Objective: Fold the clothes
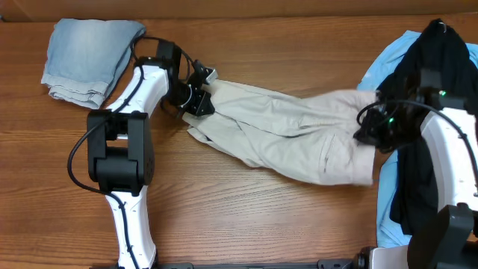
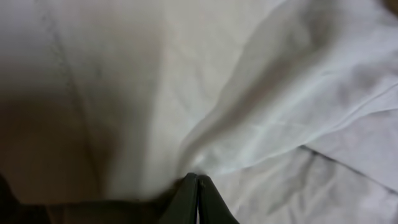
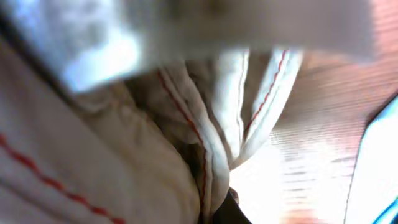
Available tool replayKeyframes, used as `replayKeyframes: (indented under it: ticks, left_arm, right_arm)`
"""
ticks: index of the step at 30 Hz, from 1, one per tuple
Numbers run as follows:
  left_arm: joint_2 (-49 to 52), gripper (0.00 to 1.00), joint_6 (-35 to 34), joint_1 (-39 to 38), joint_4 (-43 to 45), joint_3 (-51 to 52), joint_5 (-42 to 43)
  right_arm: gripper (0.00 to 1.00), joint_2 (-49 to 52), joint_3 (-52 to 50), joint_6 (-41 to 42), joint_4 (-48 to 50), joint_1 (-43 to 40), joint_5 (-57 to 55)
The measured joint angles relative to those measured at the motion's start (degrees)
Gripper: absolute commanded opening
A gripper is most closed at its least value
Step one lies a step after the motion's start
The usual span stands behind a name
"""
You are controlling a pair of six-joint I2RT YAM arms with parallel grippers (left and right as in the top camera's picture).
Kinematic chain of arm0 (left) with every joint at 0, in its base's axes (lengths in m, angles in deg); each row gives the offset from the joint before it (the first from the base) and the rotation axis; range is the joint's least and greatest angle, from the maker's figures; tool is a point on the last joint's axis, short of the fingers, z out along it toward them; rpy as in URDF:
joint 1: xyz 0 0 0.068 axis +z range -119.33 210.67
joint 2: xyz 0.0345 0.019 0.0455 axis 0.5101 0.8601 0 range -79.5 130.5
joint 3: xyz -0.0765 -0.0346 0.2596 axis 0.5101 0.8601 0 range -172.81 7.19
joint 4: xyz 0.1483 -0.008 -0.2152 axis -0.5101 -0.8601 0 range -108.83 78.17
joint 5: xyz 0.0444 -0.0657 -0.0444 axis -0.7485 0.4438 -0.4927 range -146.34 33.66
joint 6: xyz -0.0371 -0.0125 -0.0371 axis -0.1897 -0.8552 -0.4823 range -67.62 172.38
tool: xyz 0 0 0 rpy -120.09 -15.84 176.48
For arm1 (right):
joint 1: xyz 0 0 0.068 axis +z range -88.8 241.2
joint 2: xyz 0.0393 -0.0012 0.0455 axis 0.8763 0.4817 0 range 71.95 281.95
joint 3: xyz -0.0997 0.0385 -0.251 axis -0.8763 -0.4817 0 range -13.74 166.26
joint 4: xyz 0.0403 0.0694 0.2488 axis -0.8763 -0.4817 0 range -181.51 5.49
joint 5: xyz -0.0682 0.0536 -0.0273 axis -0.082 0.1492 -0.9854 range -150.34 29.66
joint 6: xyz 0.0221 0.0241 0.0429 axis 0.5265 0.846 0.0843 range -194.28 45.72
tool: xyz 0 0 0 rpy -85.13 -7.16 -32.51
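Observation:
The beige garment (image 1: 284, 127) lies stretched across the middle of the table, rumpled, from upper left to right. My left gripper (image 1: 200, 99) is shut on its left end; the left wrist view shows pale cloth (image 2: 261, 99) filling the frame and the closed fingertips (image 2: 197, 180) pressed together in a fold. My right gripper (image 1: 370, 133) is at the garment's right end. The right wrist view shows bunched beige cloth with red stitching (image 3: 186, 124) wrapped over the fingers (image 3: 224, 205), so it is shut on the garment.
A folded light-blue denim piece (image 1: 86, 56) lies at the back left. A black top (image 1: 429, 67) lies over a sky-blue top (image 1: 385, 63) at the right edge, beside the right arm. Bare wooden table (image 1: 261, 217) shows in front.

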Motion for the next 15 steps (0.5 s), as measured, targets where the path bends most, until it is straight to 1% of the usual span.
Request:
replayKeyframes:
  ticks: [4, 7, 10, 15]
  left_arm:
    - [0.00, 0.04, -1.29, -1.14, 3.21, 3.76, 0.63]
    - [-0.02, 0.04, -2.16, -2.05, 4.09, 4.20, 1.05]
    - [-0.04, 0.04, -2.75, -2.69, 4.63, 4.28, 1.09]
    - [-0.04, 0.04, -3.56, -3.72, 5.53, 4.31, 1.07]
  right_arm:
    - [0.04, 0.00, 5.31, -0.17, -0.70, 0.70, 0.96]
    - [0.04, -0.04, 6.10, 1.22, 1.25, 2.84, 1.31]
    - [0.04, -0.04, 6.10, 4.07, 4.09, 6.51, 1.09]
    - [0.04, 0.04, 6.10, 12.68, 10.99, 16.20, -3.32]
